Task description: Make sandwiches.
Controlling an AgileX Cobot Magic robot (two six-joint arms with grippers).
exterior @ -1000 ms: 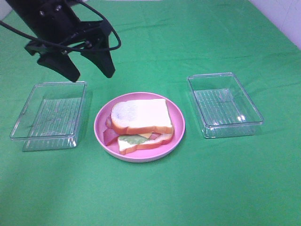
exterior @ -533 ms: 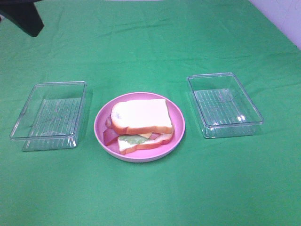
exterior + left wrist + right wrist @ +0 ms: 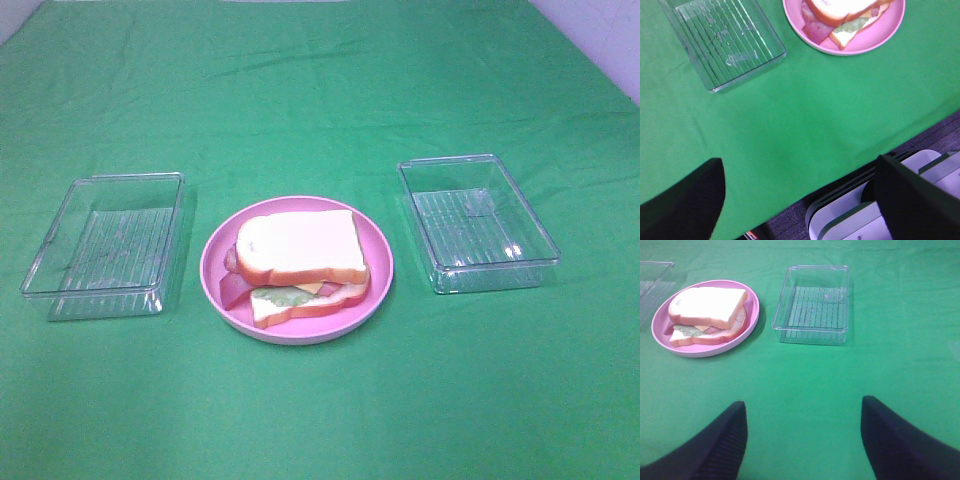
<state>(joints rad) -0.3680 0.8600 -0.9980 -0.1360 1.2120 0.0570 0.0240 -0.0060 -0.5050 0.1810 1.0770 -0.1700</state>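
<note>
One stacked sandwich (image 3: 300, 265) lies on a round pink plate (image 3: 378, 240) at the middle of the green table: white bread with orange-brown crust on top, green lettuce, yellow cheese and pink-red meat between the slices. The sandwich (image 3: 845, 15) and the plate (image 3: 885, 27) show in the left wrist view, and the sandwich (image 3: 707, 312) and the plate (image 3: 752, 315) in the right wrist view too. My left gripper (image 3: 797, 197) is open and empty over the table's front edge. My right gripper (image 3: 802, 437) is open and empty, well back from the plate. Neither arm shows in the high view.
An empty clear plastic tray (image 3: 105, 245) stands left of the plate and another clear tray (image 3: 478, 222) right of it. The green cloth ends at the table's front edge (image 3: 850, 170), with white equipment (image 3: 850, 220) below.
The left arm, which hung above the left tray a second ago, has pulled away to the upper left and out of the high view. Sandwich, plate and trays have not moved.
</note>
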